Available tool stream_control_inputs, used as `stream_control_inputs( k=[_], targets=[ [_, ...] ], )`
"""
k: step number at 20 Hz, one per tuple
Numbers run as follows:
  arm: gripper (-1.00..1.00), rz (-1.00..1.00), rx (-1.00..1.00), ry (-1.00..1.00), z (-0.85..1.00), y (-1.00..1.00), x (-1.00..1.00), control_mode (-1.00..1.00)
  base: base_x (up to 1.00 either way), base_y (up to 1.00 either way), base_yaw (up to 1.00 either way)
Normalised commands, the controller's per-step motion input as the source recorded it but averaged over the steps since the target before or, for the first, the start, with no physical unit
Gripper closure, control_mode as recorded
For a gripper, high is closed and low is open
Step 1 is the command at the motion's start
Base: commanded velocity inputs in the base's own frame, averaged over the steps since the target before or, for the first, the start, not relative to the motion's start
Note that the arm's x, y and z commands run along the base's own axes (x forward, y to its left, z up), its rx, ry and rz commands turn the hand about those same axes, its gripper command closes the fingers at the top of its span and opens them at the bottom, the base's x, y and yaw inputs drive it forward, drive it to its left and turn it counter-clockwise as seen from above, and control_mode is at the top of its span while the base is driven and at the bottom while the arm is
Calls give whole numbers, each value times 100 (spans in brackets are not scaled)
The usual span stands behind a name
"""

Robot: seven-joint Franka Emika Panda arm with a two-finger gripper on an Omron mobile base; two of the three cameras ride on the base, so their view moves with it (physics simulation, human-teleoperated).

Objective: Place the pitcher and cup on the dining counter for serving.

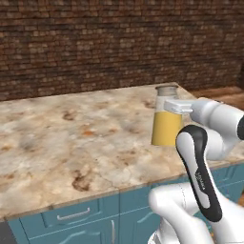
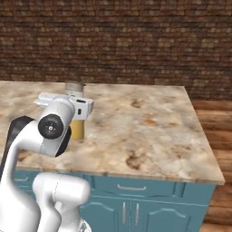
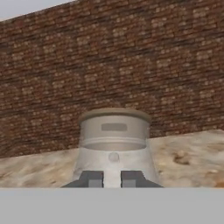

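1. Right now the pitcher [image 1: 166,121] hangs upright in the gripper above the dining counter [image 1: 71,138], toward the counter's right end in the left base view and not far from its front edge.
2. In the right base view the same pitcher [image 2: 76,118] hangs over the counter's [image 2: 149,131] left part, half hidden behind the arm's wrist.
3. Orange-yellow liquid fills the lower body; the round grey-brown lid [image 1: 166,89] is on top.
4. The gripper [image 3: 111,178] is level with the pitcher's [image 3: 113,140] neck, coming at it from the front side.
5. Fingers: the hand view shows the two tips close together right in front of the glass below the lid [image 3: 114,116]. I cannot tell whether they pinch the neck or are just parted from it; contact is hidden.
6. Step in hand, as I judge it: carrying the pitcher over the dining counter, not yet at the release point, since its base looks to be in the air above the stone.
7. Next move likely calls for: lower the pitcher onto the stone, open the fingers, back the hand straight off toward the front edge without tipping the tall glass, then go for the cup.
8. Risk: top-heavy shape, a sideways nudge at the neck could topple it once set down.
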Motion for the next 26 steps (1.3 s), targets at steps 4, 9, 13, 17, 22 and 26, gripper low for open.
stream_control_inputs(
  k=[4,9,13,17,22,26],
  targets=[
    [100,11,0,0,0,-7,13,-100,42,-40,37],
    [100,41,2,6,-12,-7,78,-100,0,0,0],
    [100,32,1,19,-22,23,100,-100,0,0,0],
    [100,28,2,24,-21,58,100,-100,0,0,0],
    [100,24,8,6,-36,43,89,-100,0,0,0],
    [100,19,8,-5,-57,5,52,-100,0,0,0]
  ],
)
